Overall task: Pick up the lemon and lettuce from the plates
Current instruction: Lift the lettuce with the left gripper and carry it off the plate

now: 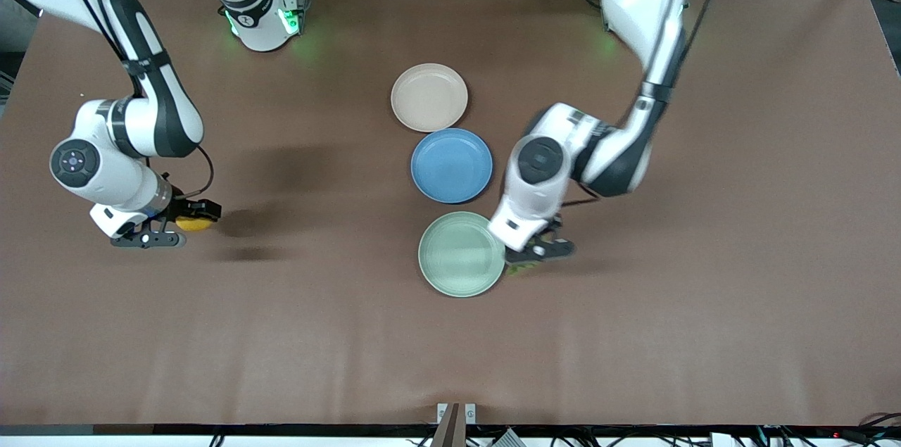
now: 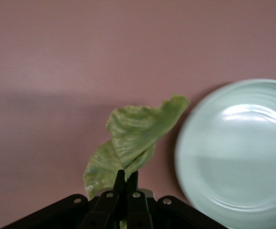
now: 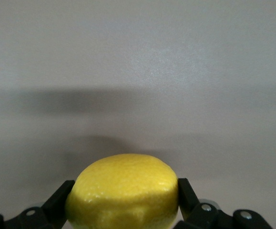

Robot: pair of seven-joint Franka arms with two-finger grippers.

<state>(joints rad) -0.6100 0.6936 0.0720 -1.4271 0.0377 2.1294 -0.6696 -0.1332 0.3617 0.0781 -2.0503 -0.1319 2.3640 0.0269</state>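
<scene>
At the mint plate (image 1: 461, 254)'s three o'clock: left gripper (image 2: 126, 183) pinching lettuce (image 2: 133, 138) stem, limp, tearable. Right gripper (image 3: 123, 191) clamps lemon (image 3: 123, 191) midsection, firm, rollable.

Left claw (image 2: 126, 179) pinching lettuce (image 2: 138, 131) beside mint plate (image 2: 238, 148).

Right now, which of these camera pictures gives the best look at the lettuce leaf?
The left wrist view: the lettuce fills the middle, crinkled and hanging from the shut left pincer beside the green plate. The front view shows only a green sliver under that arm. The right wrist view shows none of it, just the lemon.
</scene>
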